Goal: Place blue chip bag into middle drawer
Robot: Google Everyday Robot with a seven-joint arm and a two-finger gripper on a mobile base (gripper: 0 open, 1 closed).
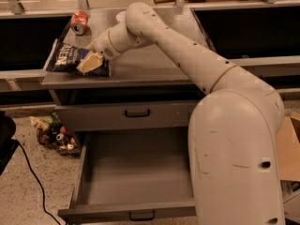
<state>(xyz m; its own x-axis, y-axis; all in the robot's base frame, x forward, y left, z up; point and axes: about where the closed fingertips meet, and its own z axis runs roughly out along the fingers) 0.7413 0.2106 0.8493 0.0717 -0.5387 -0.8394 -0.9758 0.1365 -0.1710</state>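
Pincer (90, 63) on one blue chip bag (65, 59), grip unclear, one red can (79, 22), one middle drawer (136, 172) open.

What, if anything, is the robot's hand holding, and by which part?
It cannot be told: the hand rests at the right end of the chip bag, which lies on the counter.
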